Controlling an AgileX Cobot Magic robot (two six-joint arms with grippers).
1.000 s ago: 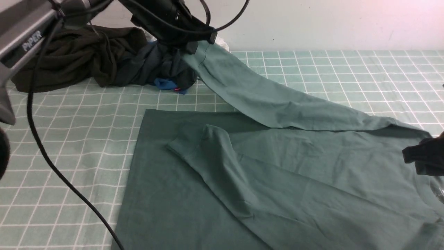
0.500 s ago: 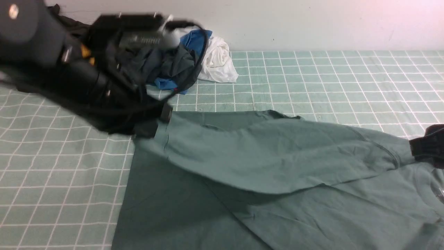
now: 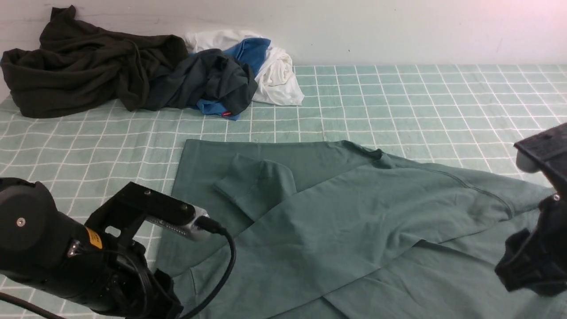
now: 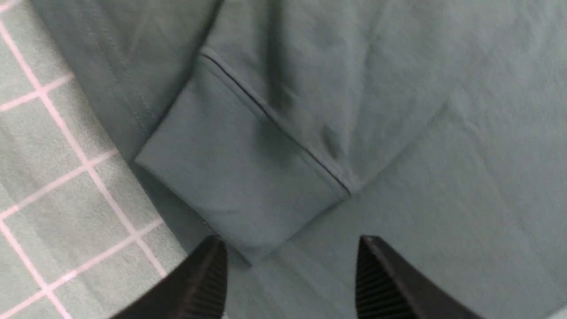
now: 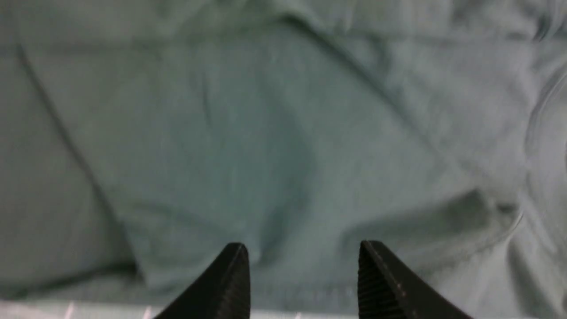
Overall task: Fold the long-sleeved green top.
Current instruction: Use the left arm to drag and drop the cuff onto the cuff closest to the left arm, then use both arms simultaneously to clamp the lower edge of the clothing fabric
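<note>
The green long-sleeved top lies spread on the checked cloth. One sleeve is folded across its body, and that sleeve's cuff rests flat at the top's near-left edge. The other sleeve's cuff lies on the body further back. My left gripper hovers open just short of the near cuff, gripping nothing. My left arm sits low at the near left. My right gripper stands open over the top's fabric near the right edge, under my right arm.
A heap of clothes sits at the back left against the wall: a very dark olive garment, a charcoal one, a blue piece and a white one. Checked cloth stretches to the back right.
My left arm carried the sleeve from the back over the body to the near left and let go of it; its jaws have opened. My right arm shifted nearer.
</note>
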